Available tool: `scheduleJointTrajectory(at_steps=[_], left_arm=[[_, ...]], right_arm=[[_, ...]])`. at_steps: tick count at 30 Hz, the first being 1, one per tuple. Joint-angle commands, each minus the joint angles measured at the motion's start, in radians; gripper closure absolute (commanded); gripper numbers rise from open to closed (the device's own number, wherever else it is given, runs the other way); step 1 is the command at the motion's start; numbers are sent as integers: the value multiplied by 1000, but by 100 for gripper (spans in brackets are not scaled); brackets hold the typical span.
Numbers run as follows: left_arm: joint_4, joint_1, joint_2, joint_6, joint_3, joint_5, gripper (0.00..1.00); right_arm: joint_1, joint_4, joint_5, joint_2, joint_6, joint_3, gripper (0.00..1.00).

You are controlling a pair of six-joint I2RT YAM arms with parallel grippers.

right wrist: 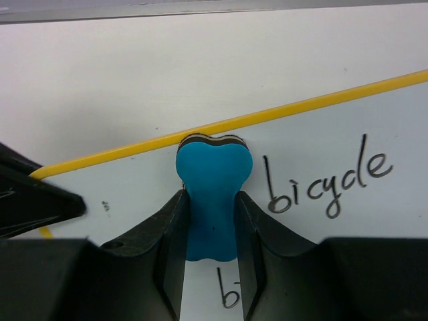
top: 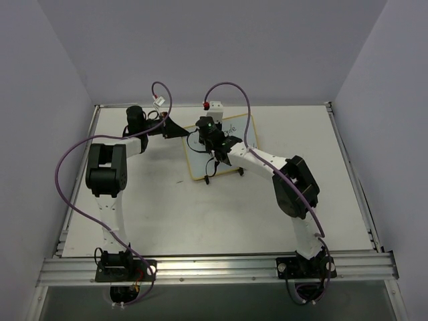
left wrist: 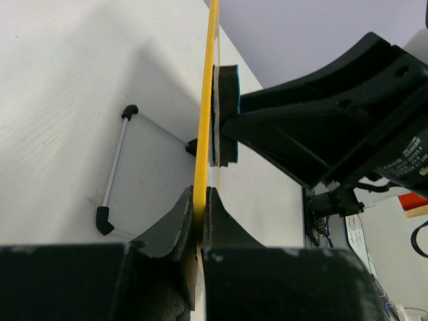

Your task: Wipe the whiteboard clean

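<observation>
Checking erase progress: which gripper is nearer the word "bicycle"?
Right. The right gripper, holding the blue eraser, sits just beside the word; the left gripper clamps the rim of the whiteboard, farther off.

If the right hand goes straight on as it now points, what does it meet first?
The whiteboard, near its yellow rim; the blue eraser in the right hand seems pressed on it.

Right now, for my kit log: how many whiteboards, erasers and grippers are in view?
whiteboard: 1
eraser: 1
grippers: 2, left gripper and right gripper
Total: 4
</observation>
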Motion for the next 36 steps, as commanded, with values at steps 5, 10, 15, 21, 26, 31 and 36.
scheduleJointTrajectory(at_steps=[5,10,15,21,26,31,36], left_arm=[[51,0,-6,64,-6,74,98],[51,0,-12,64,-6,74,98],[51,-1,-18,66,-7,75,98],[50,-1,-19,67,-7,77,98],[50,-3,-13,63,-3,77,98],[56,-6,-16,61,-6,77,98],[60,-6,-16,58,-6,74,98]], right_arm=[[-77,-86,32,-16,-35,-39,99],[-50,-95,-40,8,-20,8,100],[1,-129,-46,39,13,105,99],[55,-178,-8,114,16,252,100],[70,-178,8,143,45,291,100],[92,-167,78,143,56,251,100],[98,-146,138,123,114,118,100]])
